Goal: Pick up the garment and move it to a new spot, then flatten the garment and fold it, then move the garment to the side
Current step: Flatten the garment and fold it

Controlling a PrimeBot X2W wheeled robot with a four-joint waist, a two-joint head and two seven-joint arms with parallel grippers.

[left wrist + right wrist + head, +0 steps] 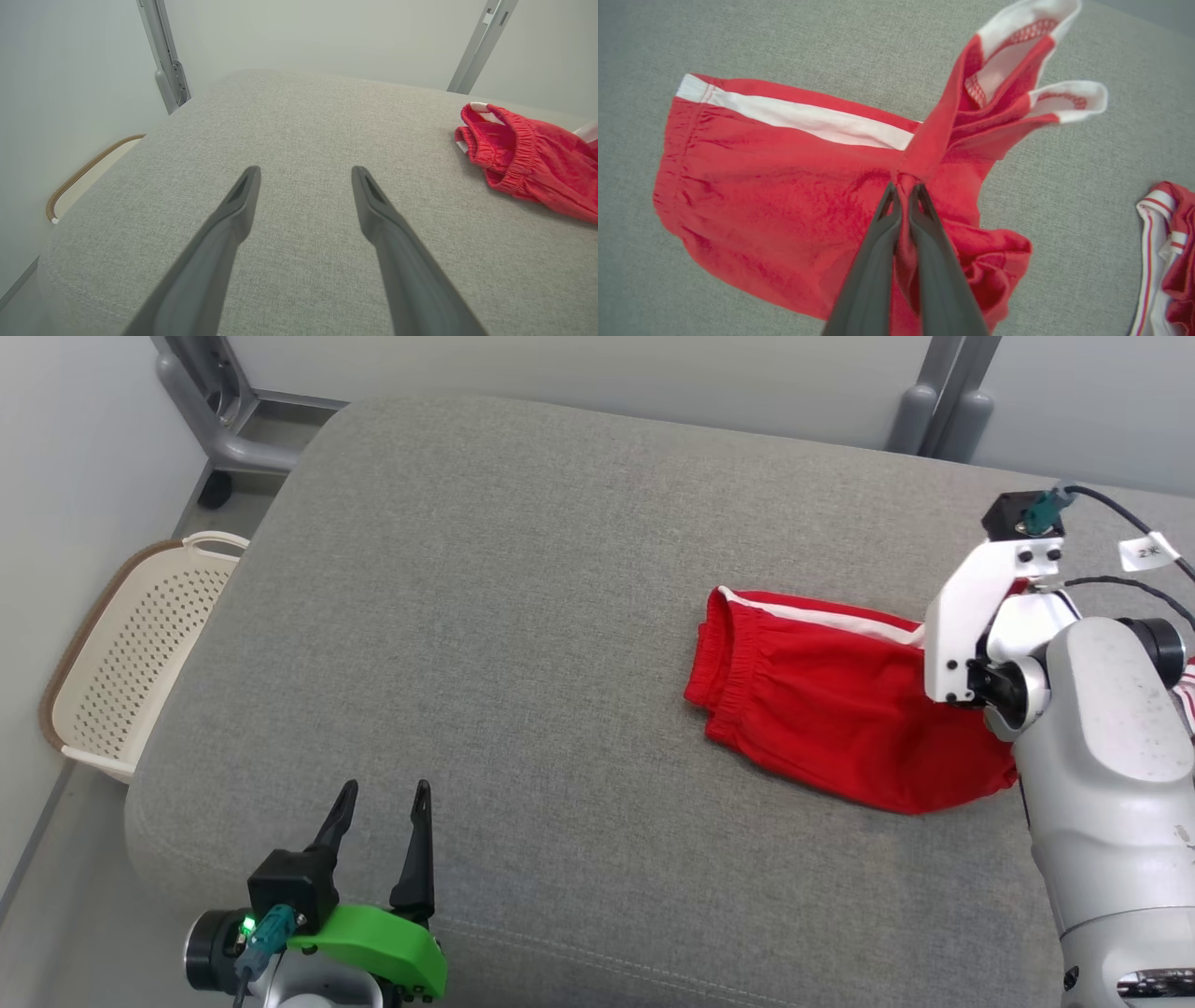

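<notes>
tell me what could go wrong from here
The right gripper pinches just a small fold midway along the red shorts; it might slip out, or the shorts may lift bunched.
Another red-and-white garment lies close by; a drag that way could snag it.
The left gripper hangs open far off, so there is no second hold.

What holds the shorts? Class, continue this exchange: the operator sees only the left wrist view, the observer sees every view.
Observer: The right end effector, shut on a pinch of the shorts.
Operator: Where on them?
Observer: Mid-cloth; both white leg hems fan out beyond the pinch.
Operator: Anything else near?
Observer: A second red-and-white garment lies apart from the shorts on the cushion.
</notes>
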